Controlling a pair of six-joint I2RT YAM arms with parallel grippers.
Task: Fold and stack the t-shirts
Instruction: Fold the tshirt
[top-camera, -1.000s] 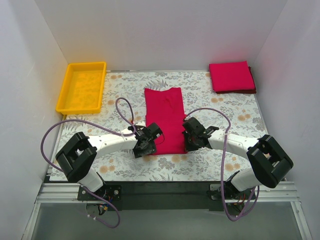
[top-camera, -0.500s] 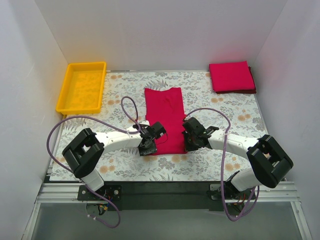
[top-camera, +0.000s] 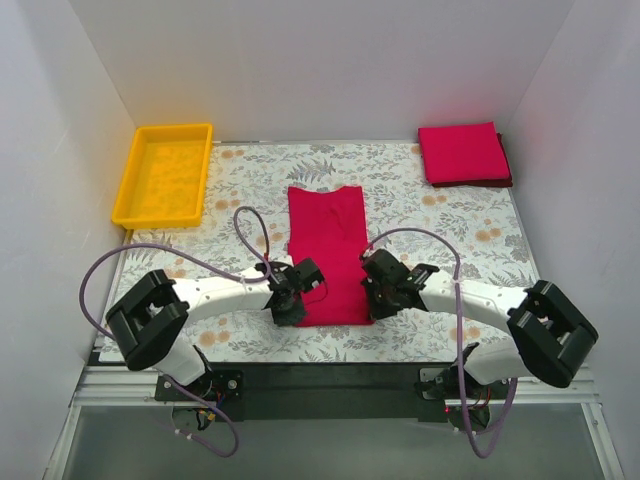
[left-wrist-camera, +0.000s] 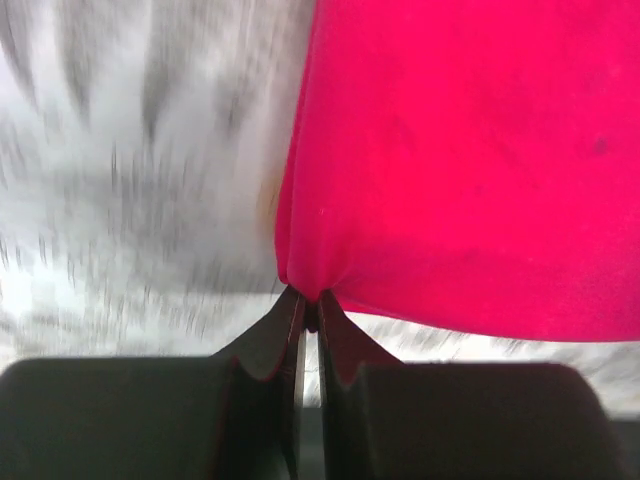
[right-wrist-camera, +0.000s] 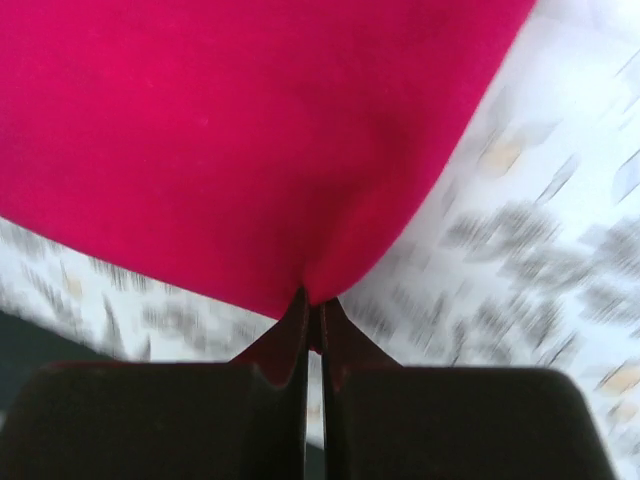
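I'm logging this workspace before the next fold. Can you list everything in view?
spread t-shirt: one, crimson, table centre, lying as a long strip
folded t-shirt stack: one pile, crimson, far right corner; layer count unclear
tray: one, yellow, far left corner
table: one, white floral-patterned surface
cables: two, purple, one looped along each arm
left gripper: one, black, shut on the spread t-shirt's near left corner
right gripper: one, black, shut on its near right corner

lab test cell, white walls, floral table
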